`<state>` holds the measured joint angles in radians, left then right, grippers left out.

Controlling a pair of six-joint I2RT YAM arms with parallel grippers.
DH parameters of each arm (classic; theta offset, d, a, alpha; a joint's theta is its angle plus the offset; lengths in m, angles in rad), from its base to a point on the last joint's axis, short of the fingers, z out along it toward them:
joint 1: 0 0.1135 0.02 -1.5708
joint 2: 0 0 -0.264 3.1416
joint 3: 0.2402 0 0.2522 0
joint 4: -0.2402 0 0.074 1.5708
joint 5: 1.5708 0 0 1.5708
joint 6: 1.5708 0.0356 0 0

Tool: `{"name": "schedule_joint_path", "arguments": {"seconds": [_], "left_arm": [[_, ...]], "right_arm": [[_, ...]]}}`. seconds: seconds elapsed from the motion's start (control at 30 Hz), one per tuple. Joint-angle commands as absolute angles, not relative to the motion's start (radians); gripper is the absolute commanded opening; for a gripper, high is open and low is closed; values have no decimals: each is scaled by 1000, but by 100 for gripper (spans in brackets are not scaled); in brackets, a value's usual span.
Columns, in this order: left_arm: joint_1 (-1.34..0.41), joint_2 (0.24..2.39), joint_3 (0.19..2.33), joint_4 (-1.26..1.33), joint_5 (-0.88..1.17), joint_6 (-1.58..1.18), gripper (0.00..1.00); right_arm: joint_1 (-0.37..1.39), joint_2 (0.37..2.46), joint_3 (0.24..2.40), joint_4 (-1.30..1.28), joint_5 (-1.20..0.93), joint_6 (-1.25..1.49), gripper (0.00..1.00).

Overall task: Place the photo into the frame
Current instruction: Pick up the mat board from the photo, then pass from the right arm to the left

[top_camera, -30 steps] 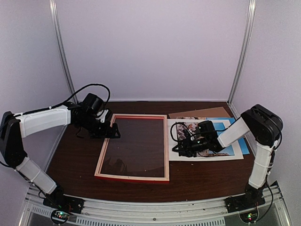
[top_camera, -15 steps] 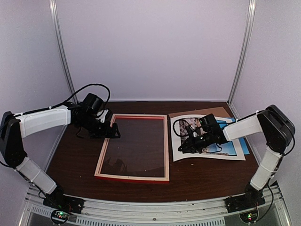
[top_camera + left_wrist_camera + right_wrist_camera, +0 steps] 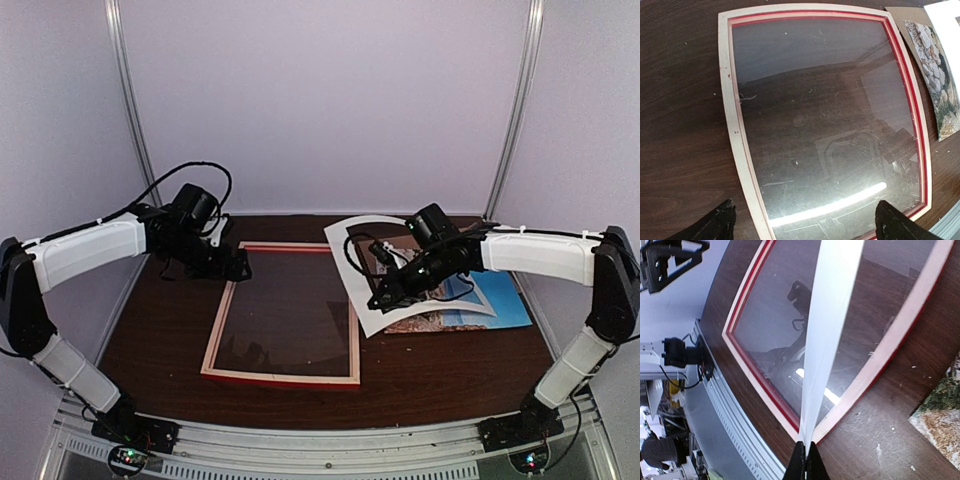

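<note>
The frame (image 3: 225, 322) lies flat in the middle of the table, pale back rim up, red edge showing, with glass inside; it also shows in both wrist views (image 3: 730, 100) (image 3: 900, 335). The photo (image 3: 500, 305), blue with tan rocks, lies flat to the right of the frame (image 3: 940, 90) (image 3: 940, 425). My right gripper (image 3: 385, 298) (image 3: 805, 460) is shut on the edge of a white mat border (image 3: 362, 315) (image 3: 832, 315), which hangs lifted and curled over the frame's right rail. My left gripper (image 3: 235, 268) (image 3: 805, 230) hovers open over the frame's far left corner, holding nothing.
A brown backing board (image 3: 900, 15) lies behind the photo near the back wall. Grey walls close in the table on three sides. A metal rail (image 3: 735, 420) runs along the near edge by the arm bases.
The right gripper closed on the white mat's edge, then lifted it and carried it left toward the frame, uncovering the photo. The left arm rose slightly.
</note>
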<state>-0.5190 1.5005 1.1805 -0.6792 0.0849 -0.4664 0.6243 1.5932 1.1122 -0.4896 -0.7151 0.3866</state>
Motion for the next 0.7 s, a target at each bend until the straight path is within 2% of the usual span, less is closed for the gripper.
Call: {"name": "schedule_joint_path", "arguments": {"seconds": [0.0,0.27,0.67], "left_arm": [[-515,1466,1256,-739,32,-416,98],[-448,1439,1328,-855,164,-363,98],[-430,1535,1300,-839,513,-346,94]], "right_arm": [[733,1636,1243,-721,-671,223,0],[928,1811,1440,-892,-641,52,0],[1040,1943,1498,-977,-722,-138,0]]}}
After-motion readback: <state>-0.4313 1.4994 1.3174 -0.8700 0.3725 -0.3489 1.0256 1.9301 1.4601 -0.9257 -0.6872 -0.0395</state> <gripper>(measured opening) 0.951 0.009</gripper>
